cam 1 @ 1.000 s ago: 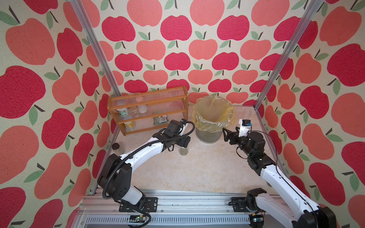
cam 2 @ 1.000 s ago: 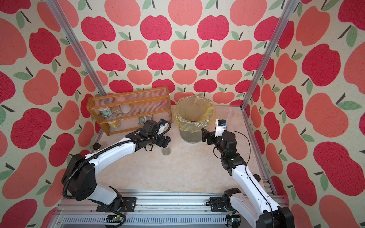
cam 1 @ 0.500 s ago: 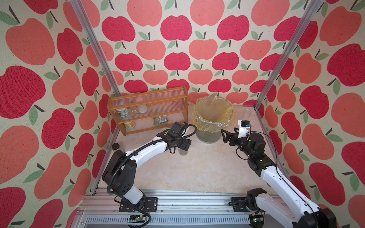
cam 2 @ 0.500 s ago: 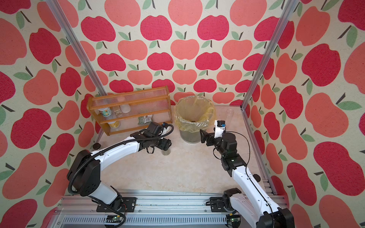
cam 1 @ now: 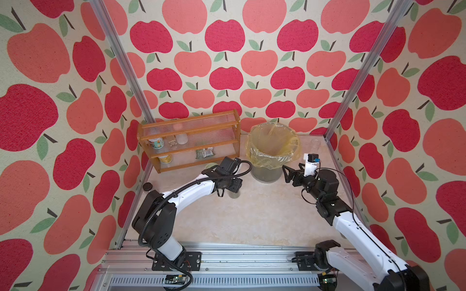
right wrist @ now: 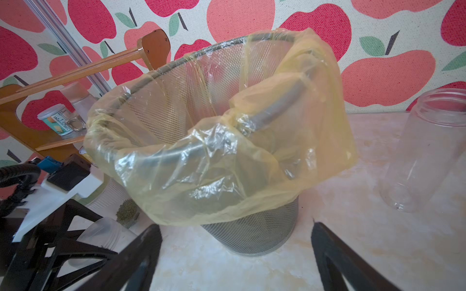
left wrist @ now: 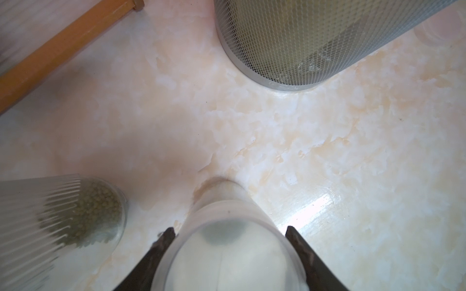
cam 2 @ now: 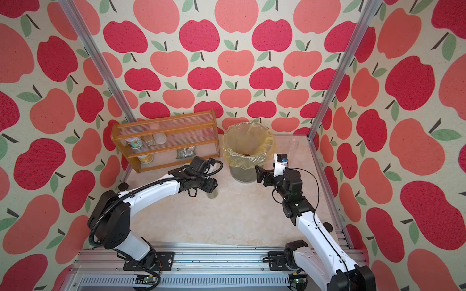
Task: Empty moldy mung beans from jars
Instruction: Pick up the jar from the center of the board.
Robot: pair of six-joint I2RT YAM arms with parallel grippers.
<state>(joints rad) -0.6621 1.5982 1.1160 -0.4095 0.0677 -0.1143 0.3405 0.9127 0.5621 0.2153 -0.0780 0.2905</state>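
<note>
Your left end effector (left wrist: 229,229) hugs the short jar (left wrist: 227,264) on both sides; whether it grips is unclear. Your right end effector (right wrist: 233,226) gapes wide, facing the bin (right wrist: 252,239). The mung beans (left wrist: 83,214) sit in the ribbed jar (left wrist: 30,214) just beside it, near the rack (left wrist: 58,54) edge. Open counter (cam 1: 252,221) lies between the arms.

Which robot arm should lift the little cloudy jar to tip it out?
Left. The left gripper closely straddles the short cloudy plastic jar. The right gripper hangs open and empty by the mesh bin with its yellow bag, farther from that jar.
</note>
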